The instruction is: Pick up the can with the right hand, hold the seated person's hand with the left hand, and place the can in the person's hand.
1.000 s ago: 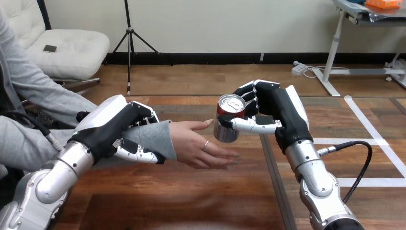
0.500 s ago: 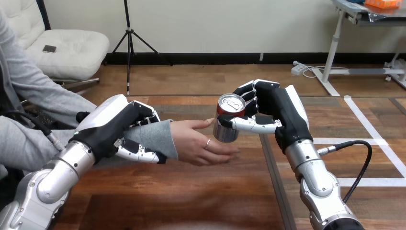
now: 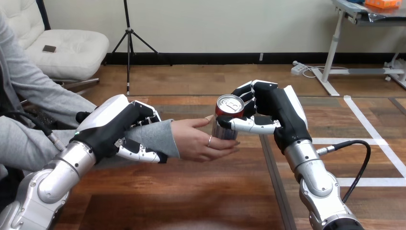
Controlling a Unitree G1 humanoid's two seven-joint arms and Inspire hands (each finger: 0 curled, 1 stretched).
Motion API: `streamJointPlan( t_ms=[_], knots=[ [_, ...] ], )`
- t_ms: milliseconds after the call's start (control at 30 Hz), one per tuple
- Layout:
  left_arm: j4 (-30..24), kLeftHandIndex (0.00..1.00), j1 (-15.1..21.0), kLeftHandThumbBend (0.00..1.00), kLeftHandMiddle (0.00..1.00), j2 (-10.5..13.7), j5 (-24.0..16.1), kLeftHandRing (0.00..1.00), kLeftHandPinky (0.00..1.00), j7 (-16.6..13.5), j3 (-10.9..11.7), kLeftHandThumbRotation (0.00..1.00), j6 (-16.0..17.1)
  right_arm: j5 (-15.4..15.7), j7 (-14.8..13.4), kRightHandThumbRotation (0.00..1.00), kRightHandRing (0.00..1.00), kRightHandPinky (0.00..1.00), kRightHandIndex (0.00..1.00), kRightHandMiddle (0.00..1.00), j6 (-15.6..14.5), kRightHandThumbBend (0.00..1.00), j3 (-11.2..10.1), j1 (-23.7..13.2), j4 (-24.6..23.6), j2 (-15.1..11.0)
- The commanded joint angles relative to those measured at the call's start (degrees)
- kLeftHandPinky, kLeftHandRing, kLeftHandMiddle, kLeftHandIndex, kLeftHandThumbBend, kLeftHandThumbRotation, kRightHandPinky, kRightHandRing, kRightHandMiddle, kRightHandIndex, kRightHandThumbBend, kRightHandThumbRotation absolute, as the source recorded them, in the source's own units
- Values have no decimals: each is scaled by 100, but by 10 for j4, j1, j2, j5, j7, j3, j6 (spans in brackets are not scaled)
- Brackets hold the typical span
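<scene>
1. The desk (image 3: 182, 196) is the biggest thing. It is brown wood. There is lots of bare wood under the hands, down to the bottom of the view. A dark line (image 3: 274, 177) runs down the desk below the right robot hand. The far edge of the desk lies behind the hands.
2. The left arm (image 3: 52, 177) comes up from the bottom left corner. The right arm (image 3: 318, 184) comes up from the bottom right. They are well apart, with open desk between them.
3. A grey sleeve (image 3: 158, 134) comes in from the left side and reaches toward the middle.
4. The left robot hand (image 3: 112, 132) is wrapped round the sleeve at the wrist. Its fingers go over the top and its thumb goes under.
5. The right robot hand (image 3: 277, 112) is clamped on the can. Its thumb lies across the front and its fingers curl behind.
6. The person's hand (image 3: 194, 141) is up off the desk, palm facing the can. One fingertip touches the can's side, and the other fingers lie across the front of its lower part.
7. The can (image 3: 222, 120) is up in the air, tipped a little, between the right robot hand and the person's hand. It is red and silver. Its top has a pull tab (image 3: 231, 104). I cannot tell what is inside.
</scene>
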State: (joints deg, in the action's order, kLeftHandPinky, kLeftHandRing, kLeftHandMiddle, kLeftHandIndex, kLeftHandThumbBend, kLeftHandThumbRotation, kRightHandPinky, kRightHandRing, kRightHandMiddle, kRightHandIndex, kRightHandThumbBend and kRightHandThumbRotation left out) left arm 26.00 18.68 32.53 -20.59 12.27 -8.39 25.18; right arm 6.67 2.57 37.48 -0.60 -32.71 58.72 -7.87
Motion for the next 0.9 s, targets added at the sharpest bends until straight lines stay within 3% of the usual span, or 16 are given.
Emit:
streamJointPlan(
  t_ms=[0, 867],
  knots=[
    [-37, 43, 27, 65, 33, -9, 27, 26, 21, -1, 19, 0, 10, -8, -3, 0, 36, 33, 44, 41, 10, 74, -4, -56, -27, 2],
    [-48, 45, 24, 73, 34, -5, 29, 26, 21, 16, 21, 0, -1, -7, 0, 0, 36, 33, 44, 42, 1, 73, -3, -53, -32, 5]
  ],
)
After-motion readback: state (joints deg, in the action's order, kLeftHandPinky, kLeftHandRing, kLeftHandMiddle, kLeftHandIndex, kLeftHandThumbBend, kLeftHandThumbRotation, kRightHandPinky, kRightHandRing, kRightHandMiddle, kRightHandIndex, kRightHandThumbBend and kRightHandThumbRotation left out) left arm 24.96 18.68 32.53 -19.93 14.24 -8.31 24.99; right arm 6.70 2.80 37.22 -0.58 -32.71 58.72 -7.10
